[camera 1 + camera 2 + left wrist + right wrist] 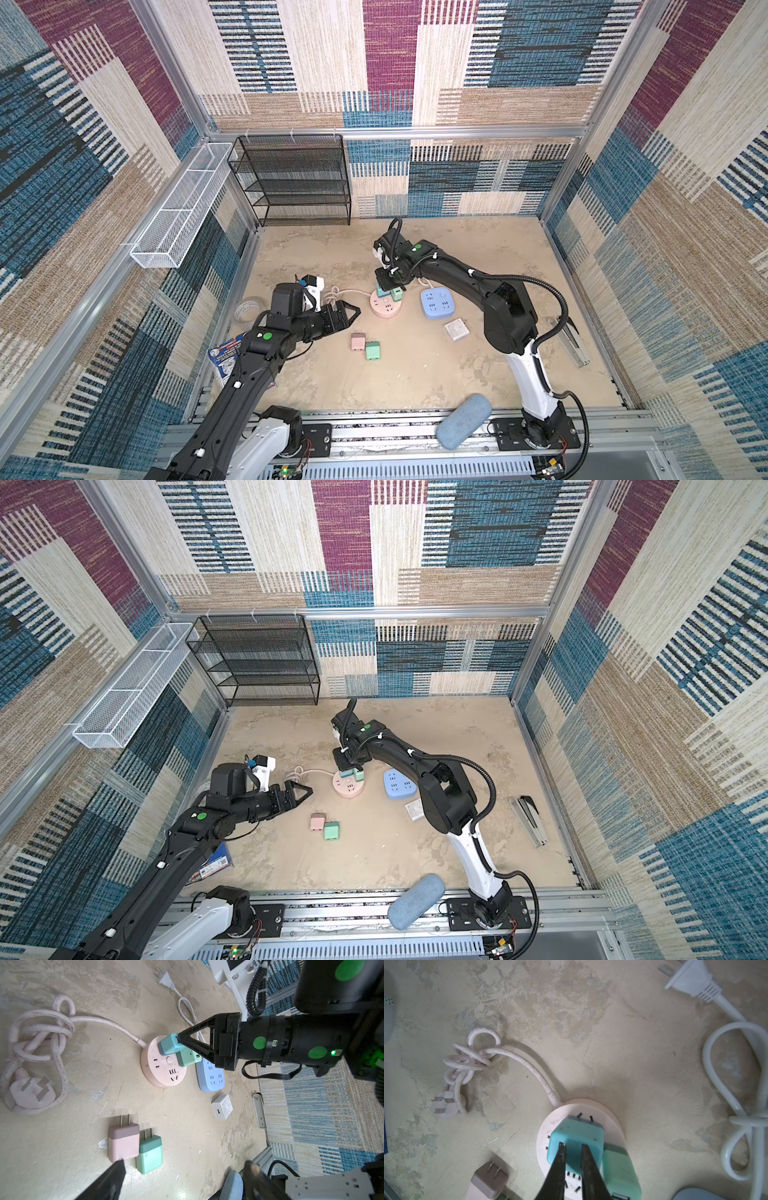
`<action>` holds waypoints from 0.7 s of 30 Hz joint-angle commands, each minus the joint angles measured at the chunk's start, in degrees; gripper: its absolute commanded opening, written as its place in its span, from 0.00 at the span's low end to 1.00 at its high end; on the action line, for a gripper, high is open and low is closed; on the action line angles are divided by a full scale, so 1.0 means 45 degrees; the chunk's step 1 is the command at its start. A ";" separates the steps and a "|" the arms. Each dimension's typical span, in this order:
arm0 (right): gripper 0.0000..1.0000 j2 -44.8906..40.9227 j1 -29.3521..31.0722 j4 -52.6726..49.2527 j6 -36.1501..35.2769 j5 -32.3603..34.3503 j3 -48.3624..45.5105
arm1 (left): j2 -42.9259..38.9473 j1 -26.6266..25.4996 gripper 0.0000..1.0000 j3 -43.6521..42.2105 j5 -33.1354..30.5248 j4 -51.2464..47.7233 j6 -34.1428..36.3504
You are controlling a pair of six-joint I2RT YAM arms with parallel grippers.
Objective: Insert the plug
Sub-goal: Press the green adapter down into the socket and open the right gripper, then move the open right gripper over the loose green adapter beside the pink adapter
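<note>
A teal plug (577, 1136) stands in the round pink socket (386, 309) beside a mint-green plug (620, 1169) that also sits in it. My right gripper (573, 1145) is shut, and its tips rest on the teal plug's upper end, as the left wrist view also shows (179, 1038). My left gripper (186, 1164) is open and hovers left of the socket (353, 311), holding nothing. A loose pink plug (123, 1142) and a loose green plug (149, 1153) lie flat on the floor below it.
A blue socket strip (437, 303) and a white adapter (456, 329) lie right of the pink socket. The socket's pink cord (41, 1028) is knotted at the left. A white cord (735, 1076), a stapler (573, 340), a grey-blue roll (463, 422) and a black mesh rack (291, 178) are also here.
</note>
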 commanded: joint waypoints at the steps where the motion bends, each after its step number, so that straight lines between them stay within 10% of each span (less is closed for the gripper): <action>1: 0.18 -0.0103 0.0056 -0.0996 0.0271 0.0151 -0.0136 | 0.0035 0.0009 0.94 0.0152 0.0014 0.0088 0.0022; 21: 0.32 -0.4515 0.1390 0.2255 0.0664 0.1498 -0.2357 | -0.0187 0.0009 0.95 0.0466 -0.0546 -0.0409 0.0237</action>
